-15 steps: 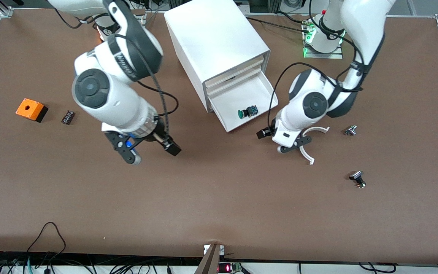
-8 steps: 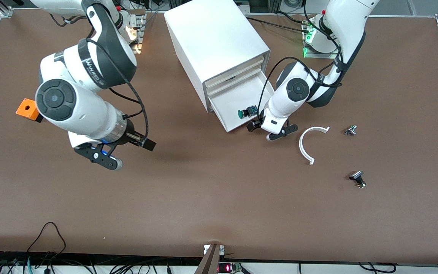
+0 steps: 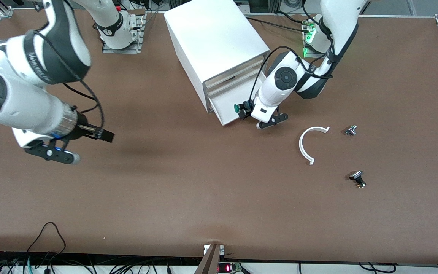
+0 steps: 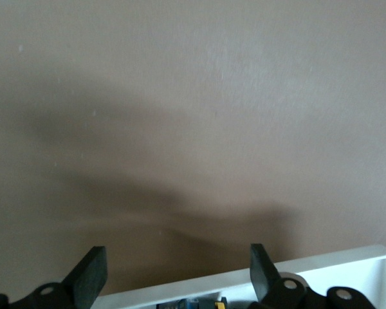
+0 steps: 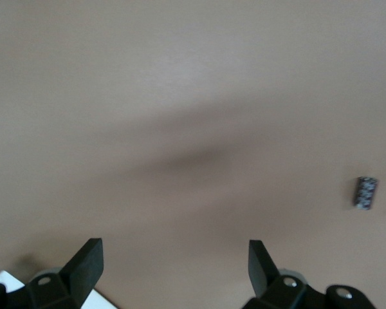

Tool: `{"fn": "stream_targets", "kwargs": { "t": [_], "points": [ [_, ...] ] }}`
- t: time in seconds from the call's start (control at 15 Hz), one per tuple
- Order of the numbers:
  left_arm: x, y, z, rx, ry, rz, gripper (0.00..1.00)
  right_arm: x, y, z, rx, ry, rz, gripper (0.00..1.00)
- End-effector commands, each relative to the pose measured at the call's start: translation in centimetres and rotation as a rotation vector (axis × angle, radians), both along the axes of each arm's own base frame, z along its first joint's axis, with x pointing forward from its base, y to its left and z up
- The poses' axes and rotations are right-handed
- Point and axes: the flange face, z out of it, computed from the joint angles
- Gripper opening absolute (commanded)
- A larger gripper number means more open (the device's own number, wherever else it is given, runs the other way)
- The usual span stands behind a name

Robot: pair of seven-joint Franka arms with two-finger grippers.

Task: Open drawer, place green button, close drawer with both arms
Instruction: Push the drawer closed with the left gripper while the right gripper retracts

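Your left gripper [image 3: 259,118] was down at the front edge of the drawer [image 3: 222,110], its two fingers [image 4: 90,277] wide apart with nothing between them. In the left wrist view the drawer's white front lip sat right under those fingers. The drawer was part way out of the white cabinet [image 3: 215,38], at the bottom of the stack. The button [image 3: 238,108] lay inside the drawer, near its front, green cap toward the right arm's end, just beside the gripper.

Here is what I think could have gone wrong. If you had pushed the drawer crooked, from one corner only, it could have jammed or slid the whole cabinet across the table [image 3: 203,190]. If the button had sat too high, it could have caught on the drawer above. A finger could also have bumped the button.

Your right gripper [image 3: 65,146] waited over bare table, well away from the cabinet toward the right arm's end, fingers spread and empty. A white curved piece [image 3: 305,146] lay near the cabinet toward the left arm's end.
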Motion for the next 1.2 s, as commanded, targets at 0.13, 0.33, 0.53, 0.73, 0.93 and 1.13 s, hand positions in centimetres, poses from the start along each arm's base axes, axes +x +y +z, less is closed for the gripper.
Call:
{"fn": "stream_targets", "kwargs": {
  "t": [0.13, 0.33, 0.53, 0.73, 0.93, 1.13],
  "points": [
    [-2.7, -1.5, 0.6, 0.037, 0.032, -0.004, 0.98, -4.5, -5.9, 2.7, 0.016, -0.037, 0.119, 1.0],
    [-3.9, -2.8, 0.4, 0.037, 0.042, -0.013, 0.98, -8.0, -8.2, 4.0, 0.012, -0.08, 0.145, 1.0],
    [-5.2, -4.3, 0.9, 0.031, 0.054, 0.011, 0.98, -10.7, -8.9, 5.4, -0.012, -0.099, 0.155, 1.0],
    [-6.4, -5.2, 0.9, 0.042, 0.079, 0.029, 0.99, -12.6, -9.1, 6.3, -0.014, -0.115, 0.153, 1.0],
    [-7.3, -6.0, 1.0, 0.044, 0.092, 0.008, 0.99, -12.7, -9.4, 6.4, -0.015, -0.116, 0.153, 1.0],
    [-8.2, -6.8, 1.2, 0.036, 0.099, -0.001, 0.99, -11.5, -9.8, 6.0, -0.022, -0.131, 0.163, 1.0]
  ]
}}
